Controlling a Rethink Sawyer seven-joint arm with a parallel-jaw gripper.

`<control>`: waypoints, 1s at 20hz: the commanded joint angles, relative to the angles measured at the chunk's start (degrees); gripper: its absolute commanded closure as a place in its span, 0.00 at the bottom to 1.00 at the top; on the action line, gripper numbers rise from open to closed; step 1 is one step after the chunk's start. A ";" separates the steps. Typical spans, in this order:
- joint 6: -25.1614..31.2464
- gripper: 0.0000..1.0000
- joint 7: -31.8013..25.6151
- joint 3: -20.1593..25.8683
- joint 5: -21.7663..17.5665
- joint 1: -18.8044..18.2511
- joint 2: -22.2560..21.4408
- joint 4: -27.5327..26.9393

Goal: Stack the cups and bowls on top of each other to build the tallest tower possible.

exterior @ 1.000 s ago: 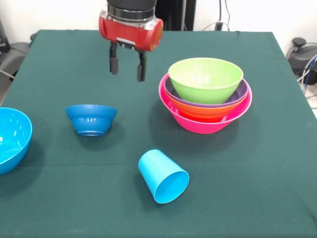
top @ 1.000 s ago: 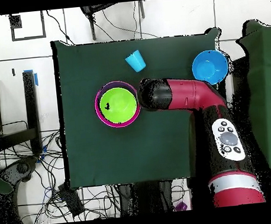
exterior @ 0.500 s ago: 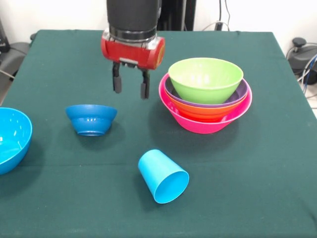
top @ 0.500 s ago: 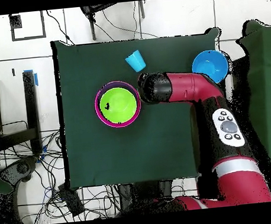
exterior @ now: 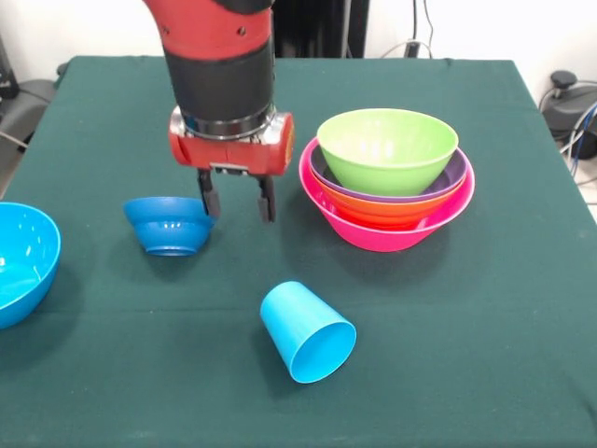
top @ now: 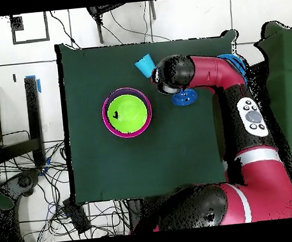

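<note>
The tower (exterior: pixel 392 233) is a pink bowl holding an orange, a purple and a lime green bowl (exterior: pixel 387 147), right of centre; from overhead the lime green bowl (top: pixel 127 112) fills its middle. A sky blue cup (exterior: pixel 308 331) lies on its side near the front, mouth toward the camera. A small dark blue bowl (exterior: pixel 173 224) stands upright left of centre. My gripper (exterior: pixel 235 198) hangs open and empty between that bowl and the tower, one finger (exterior: pixel 207 200) right by the bowl's rim; contact cannot be told. Overhead, the arm hides the gripper beside the dark blue bowl (top: pixel 185 97) and cup (top: pixel 145 65).
A large sky blue bowl (exterior: pixel 23 261) sits at the left table edge; overhead the arm mostly covers this sky blue bowl (top: pixel 236 61). The green tablecloth (exterior: pixel 466 355) spreads to the front and right. Cables and equipment lie off the table.
The gripper has come down and toward the camera, hardly shifting sideways between the tower and the small dark blue bowl. It stays open. The bowls and cup have not moved.
</note>
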 commanded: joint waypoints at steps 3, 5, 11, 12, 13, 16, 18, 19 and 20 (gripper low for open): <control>10.55 0.00 -23.44 7.91 -3.87 0.83 4.76 -10.27; 11.66 0.00 -23.01 7.60 -3.46 0.94 3.25 -9.42; 15.85 0.00 -22.59 7.20 -2.94 1.74 0.18 -9.55; 16.48 0.00 -22.62 7.19 -3.00 1.82 0.02 -9.91; 17.27 0.00 -22.68 7.20 -3.03 1.91 -0.31 -10.34; 19.74 0.00 -23.29 7.20 -3.52 2.20 -1.15 -11.75; 21.17 0.00 -23.63 7.05 -4.10 2.41 -1.73 -12.45; 21.59 0.00 -23.74 7.01 -4.42 2.53 -1.96 -12.83; 21.97 0.00 -23.99 7.01 -4.72 2.59 -2.05 -13.29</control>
